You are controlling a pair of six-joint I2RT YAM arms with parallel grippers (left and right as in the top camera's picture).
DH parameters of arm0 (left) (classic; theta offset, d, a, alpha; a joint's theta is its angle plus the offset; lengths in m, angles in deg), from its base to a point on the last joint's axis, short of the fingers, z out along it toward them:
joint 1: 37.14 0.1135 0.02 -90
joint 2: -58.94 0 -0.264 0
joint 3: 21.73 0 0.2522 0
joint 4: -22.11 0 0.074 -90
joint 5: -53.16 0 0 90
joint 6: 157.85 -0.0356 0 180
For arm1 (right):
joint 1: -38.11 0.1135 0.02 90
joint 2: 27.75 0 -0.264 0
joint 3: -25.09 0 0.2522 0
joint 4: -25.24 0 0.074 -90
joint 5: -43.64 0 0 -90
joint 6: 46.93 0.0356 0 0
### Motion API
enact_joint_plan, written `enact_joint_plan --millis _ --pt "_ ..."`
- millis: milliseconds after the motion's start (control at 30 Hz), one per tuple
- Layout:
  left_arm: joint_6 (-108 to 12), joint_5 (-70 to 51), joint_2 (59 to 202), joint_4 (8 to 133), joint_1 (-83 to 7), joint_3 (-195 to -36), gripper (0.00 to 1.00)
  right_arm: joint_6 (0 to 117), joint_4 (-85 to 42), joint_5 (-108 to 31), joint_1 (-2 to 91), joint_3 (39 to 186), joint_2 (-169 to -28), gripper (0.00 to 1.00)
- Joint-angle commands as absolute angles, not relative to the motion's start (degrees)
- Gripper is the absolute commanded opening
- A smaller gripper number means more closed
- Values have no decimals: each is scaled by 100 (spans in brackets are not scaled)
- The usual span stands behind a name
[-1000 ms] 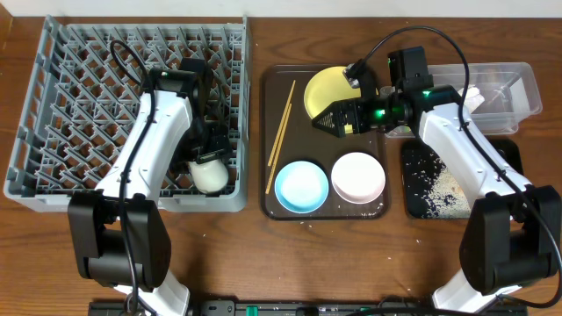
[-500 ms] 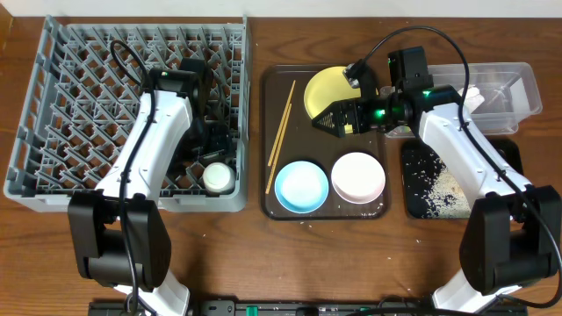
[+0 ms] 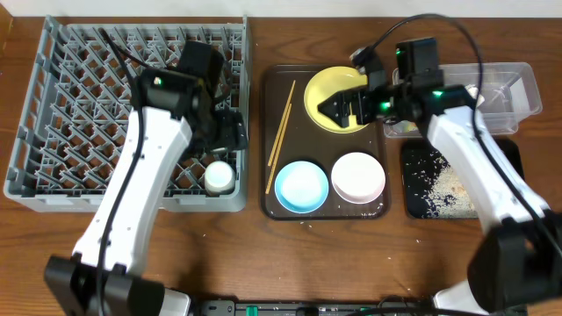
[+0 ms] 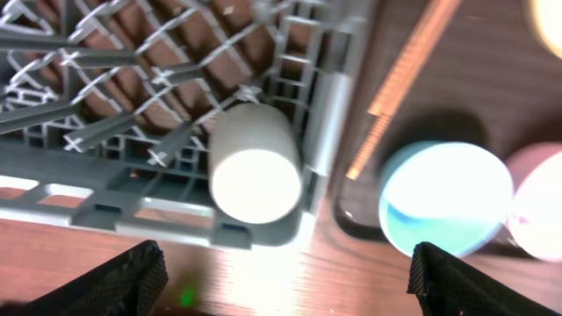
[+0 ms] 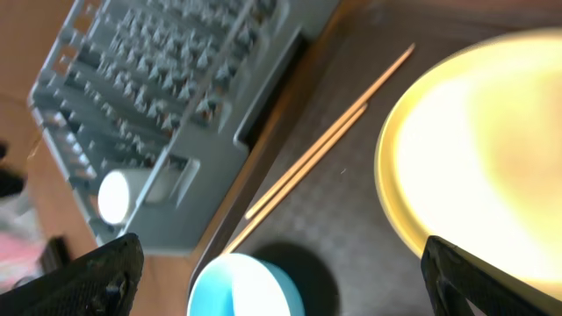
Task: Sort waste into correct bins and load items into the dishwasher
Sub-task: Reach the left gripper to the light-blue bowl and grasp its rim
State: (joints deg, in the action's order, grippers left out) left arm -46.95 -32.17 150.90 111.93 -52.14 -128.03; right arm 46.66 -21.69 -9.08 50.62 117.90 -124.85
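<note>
Since the left gripper (image 3: 230,132) has lifted clear, jaws spread, the cup (image 3: 219,177) sits released in the five-o'clock corner of the rack (image 3: 123,200). Right gripper (image 3: 341,107), jaws spread, has shifted slightly over the plate (image 3: 327,88) at one o'clock on the tray (image 3: 303,145).

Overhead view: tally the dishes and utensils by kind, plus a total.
Plate: 1
Bowls: 2 (one blue, one white)
Cup: 1
Chopsticks: 2
Total: 6
</note>
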Motion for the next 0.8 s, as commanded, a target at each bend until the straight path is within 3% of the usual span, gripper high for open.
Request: enact_joint_plan --millis 0,167,500,767 --pt "-4765 -2928 15044 11184 -5468 -12901 91 5027 -2327 -1920 5073 12006 -11796 99" --pt "-4616 -2804 15119 11059 -5964 -12807 90 5468 -3057 -3251 4933 12006 -11174 99" --pt "-4518 -2810 15494 10613 -6526 -12715 90 5462 -3725 -3282 4843 11962 -11042 99" --pt "-5311 -2810 16126 10172 -6714 -12634 86 5459 -3833 -3284 4944 11962 -11226 91"
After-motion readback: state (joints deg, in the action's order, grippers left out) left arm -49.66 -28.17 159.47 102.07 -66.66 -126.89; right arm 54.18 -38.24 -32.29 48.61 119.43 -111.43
